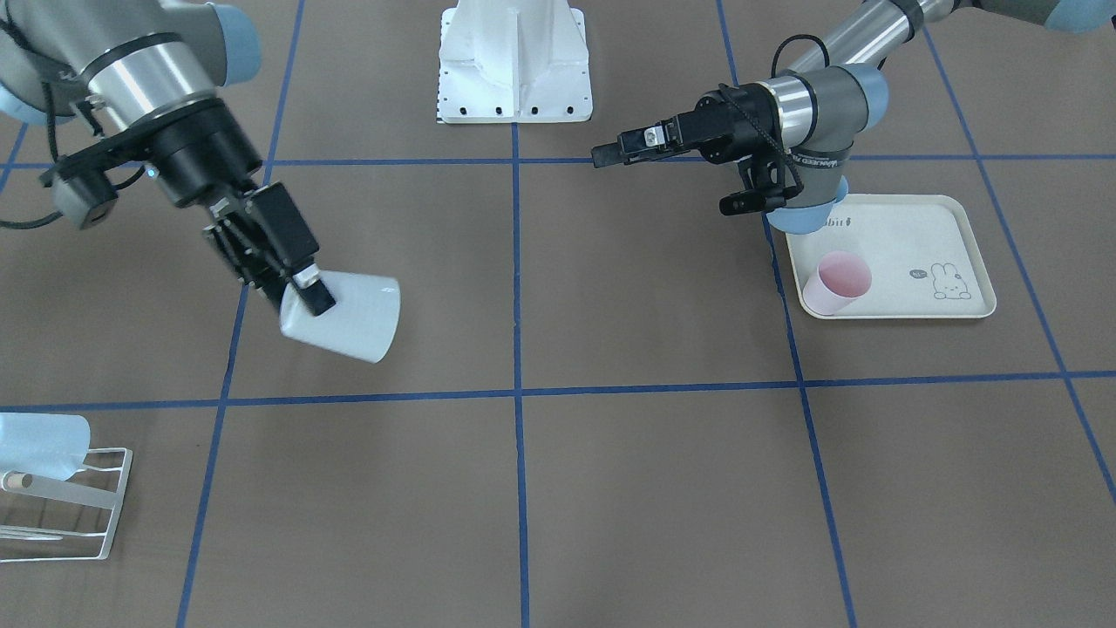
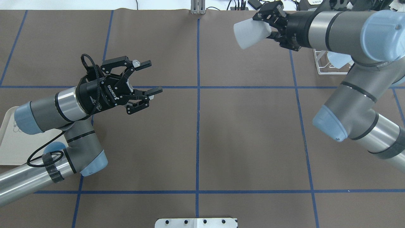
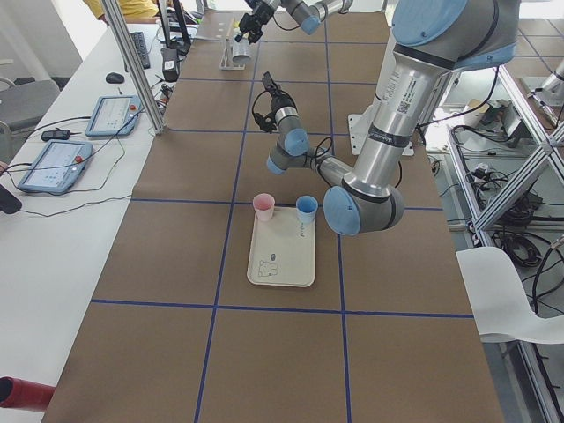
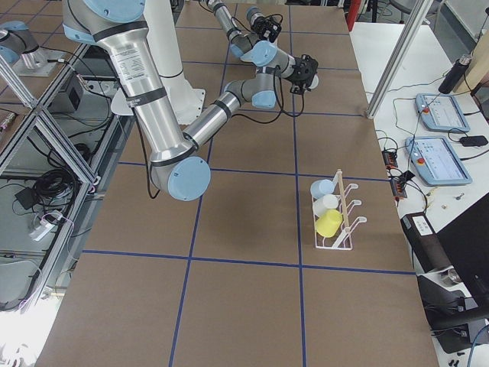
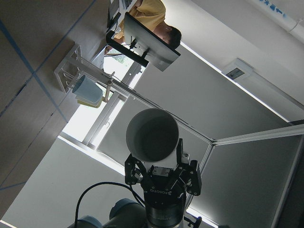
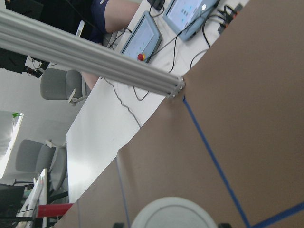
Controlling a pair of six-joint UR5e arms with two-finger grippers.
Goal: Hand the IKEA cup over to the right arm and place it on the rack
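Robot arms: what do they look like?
The left arm and right arm are silver-grey tubes with pale blue joint caps. Each ends in a black two-finger gripper. The left gripper shows white ROBOTIQ lettering, and a black cable loops at its wrist.

You had bare table [image 1: 148, 349] from the white cup [image 1: 357, 318] in the right gripper [image 1: 316, 301] to the rack [image 1: 65, 501] beyond it; a pale blue cup [image 1: 39, 445] occupied the rack's nearer end. The left gripper [image 2: 152, 77] hung well apart.

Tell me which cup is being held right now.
The white cup, held aloft by the right gripper. The pink cup and blue cup sit on the tray; three others hang on the rack.
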